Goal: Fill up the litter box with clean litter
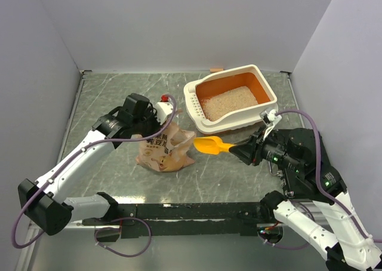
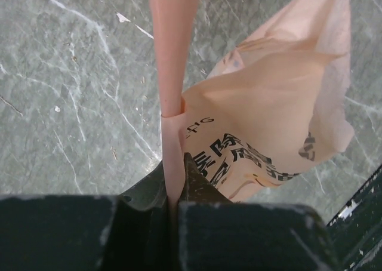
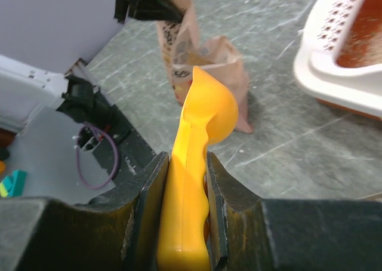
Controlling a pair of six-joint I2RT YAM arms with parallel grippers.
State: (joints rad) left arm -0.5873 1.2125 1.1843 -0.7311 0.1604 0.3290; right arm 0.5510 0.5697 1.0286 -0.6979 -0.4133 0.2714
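Black jaws of the right gripper [image 3: 186,160] pinch a yellow-orange scoop [image 3: 203,113]; those of the left gripper [image 2: 175,166], a tan paper bag [image 2: 262,116] with black Chinese print. Beyond them: cream-white litter box [image 1: 230,126], orange inside, pale beige litter [image 1: 228,102], white-veined grey-green tabletop [image 1: 107,92].

From the near side my top camera overlooks the table [image 1: 239,178]; both close-up wrist cameras seemingly share the paper bag [image 2: 268,110].

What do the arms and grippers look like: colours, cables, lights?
The left arm and right arm have white links and black joints. A purple cable loops along each. Small green lights glow on the right arm. The left gripper and right gripper are black, with flat fingers.
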